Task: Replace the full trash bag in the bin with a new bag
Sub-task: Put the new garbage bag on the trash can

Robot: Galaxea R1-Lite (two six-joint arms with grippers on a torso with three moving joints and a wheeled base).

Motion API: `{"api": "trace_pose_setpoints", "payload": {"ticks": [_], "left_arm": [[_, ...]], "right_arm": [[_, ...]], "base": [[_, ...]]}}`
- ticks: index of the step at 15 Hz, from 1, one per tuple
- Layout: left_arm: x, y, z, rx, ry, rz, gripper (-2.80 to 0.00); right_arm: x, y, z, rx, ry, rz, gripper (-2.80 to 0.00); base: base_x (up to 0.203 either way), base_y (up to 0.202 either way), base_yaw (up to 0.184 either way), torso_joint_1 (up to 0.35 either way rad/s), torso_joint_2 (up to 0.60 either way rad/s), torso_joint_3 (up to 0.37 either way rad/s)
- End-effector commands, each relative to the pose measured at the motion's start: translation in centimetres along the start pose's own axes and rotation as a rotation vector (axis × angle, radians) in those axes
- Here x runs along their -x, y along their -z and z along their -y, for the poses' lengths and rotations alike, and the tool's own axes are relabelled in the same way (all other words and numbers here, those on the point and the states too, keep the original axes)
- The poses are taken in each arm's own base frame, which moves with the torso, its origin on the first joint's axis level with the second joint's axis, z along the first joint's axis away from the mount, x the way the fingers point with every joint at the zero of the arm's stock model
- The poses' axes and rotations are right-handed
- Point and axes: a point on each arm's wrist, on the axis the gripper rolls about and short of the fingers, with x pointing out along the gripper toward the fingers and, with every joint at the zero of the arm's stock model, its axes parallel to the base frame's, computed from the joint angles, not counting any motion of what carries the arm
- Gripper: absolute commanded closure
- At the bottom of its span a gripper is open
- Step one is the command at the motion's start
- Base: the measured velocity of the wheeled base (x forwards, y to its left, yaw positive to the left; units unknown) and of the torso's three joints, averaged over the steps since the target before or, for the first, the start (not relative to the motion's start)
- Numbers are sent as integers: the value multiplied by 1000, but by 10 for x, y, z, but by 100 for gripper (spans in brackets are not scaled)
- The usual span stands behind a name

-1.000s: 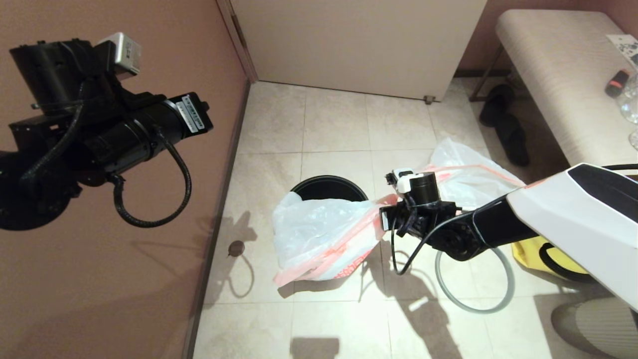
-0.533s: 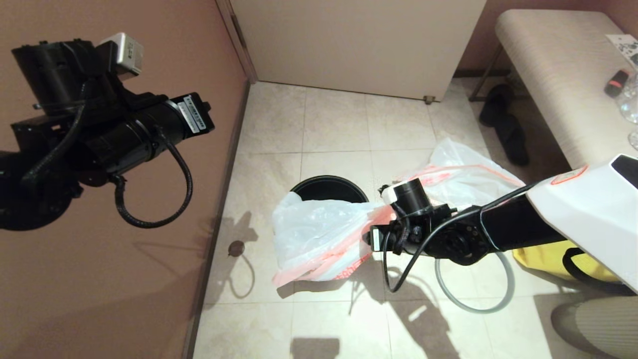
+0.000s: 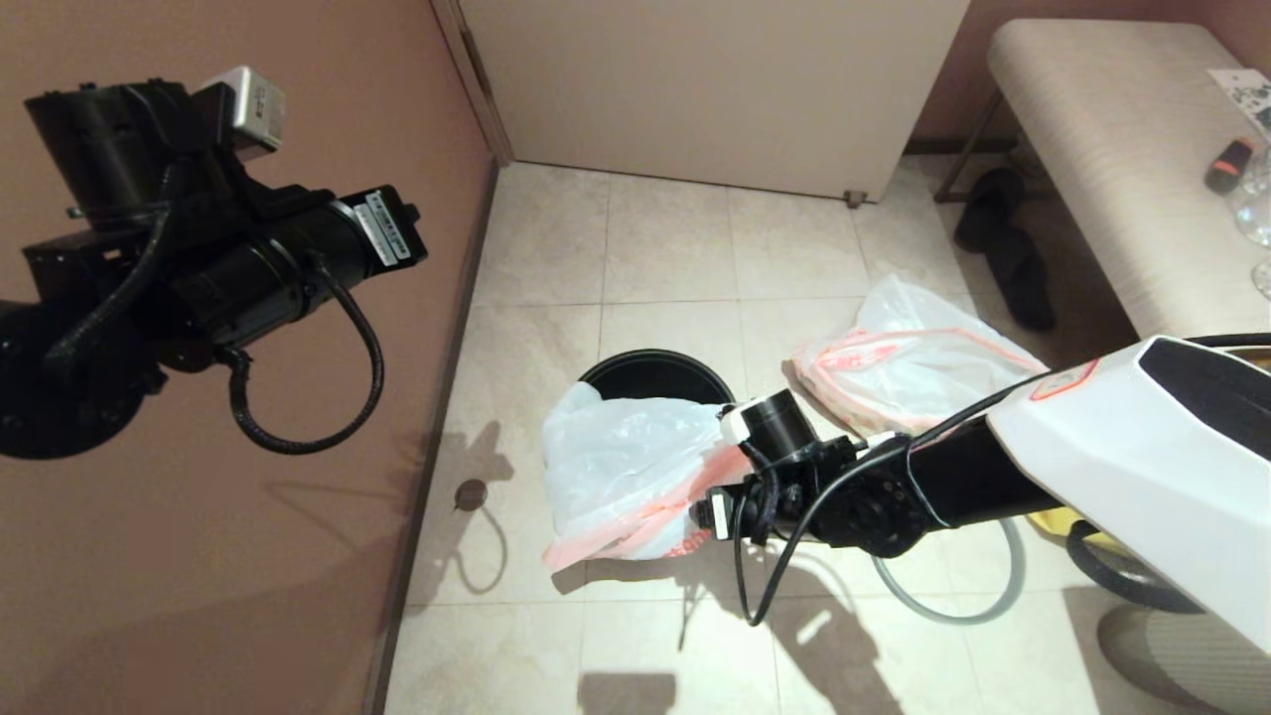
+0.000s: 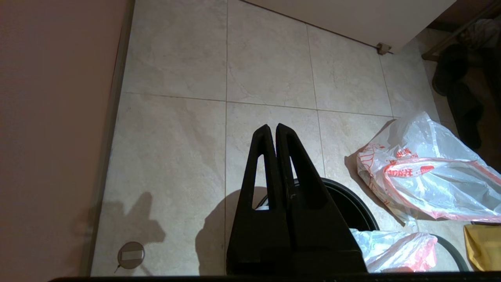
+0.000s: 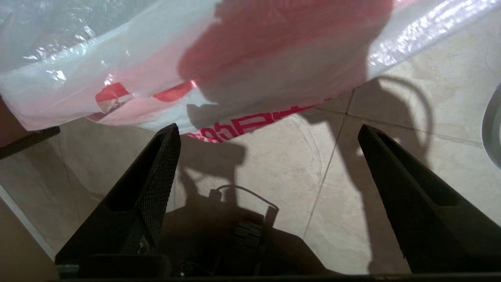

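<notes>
The black bin [image 3: 655, 369] stands on the tiled floor. The new bag [image 3: 626, 467], limp white plastic with a pink-red hem, is draped over its near rim and hangs down the front. My right gripper [image 5: 267, 127] is open just below the printed hem of the new bag [image 5: 195, 58], with nothing between its fingers. In the head view the right gripper [image 3: 700, 516] sits at the bag's right lower edge. The full trash bag [image 3: 914, 362] lies on the floor right of the bin. My left gripper [image 4: 273, 126] is shut and empty, parked high above the bin [image 4: 352, 199].
The grey hoop [image 3: 953, 596] lies on the floor under my right arm. A yellow bag [image 3: 1072, 521] is beside it. The brown wall [image 3: 298, 556] runs along the left. A bench [image 3: 1112, 149] and dark slippers [image 3: 1003, 248] are at the back right.
My right gripper has opened and let go of the new bag's hem. It moved toward me. The hem has dropped against the bin's front. The left arm has not moved.
</notes>
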Motion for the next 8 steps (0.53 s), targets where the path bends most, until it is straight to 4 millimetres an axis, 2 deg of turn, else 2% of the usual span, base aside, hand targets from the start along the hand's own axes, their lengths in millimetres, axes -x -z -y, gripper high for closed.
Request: {"api": "trace_pose_setpoints", "payload": {"ticks": [1,4,7,8], "left_arm": [[-1,0,0,3,-2,3,0],[-2,1,0,1,-3,0,0],[-2,2,0,2,-3,-3,0],[-2,2,0,2,-3,-3,0]], "right_arm": [[-12,0,-2,-1,3,0,-280],[-23,-18,-4,-6,2,39,-280],[-36,-27,-4,3,24,10,-280],[-31,-28,-3,1,24,11,-280]], "base": [[0,0,0,0,0,0],[0,0,0,0,0,0],[0,0,0,0,0,0],[0,0,0,0,0,0]]}}
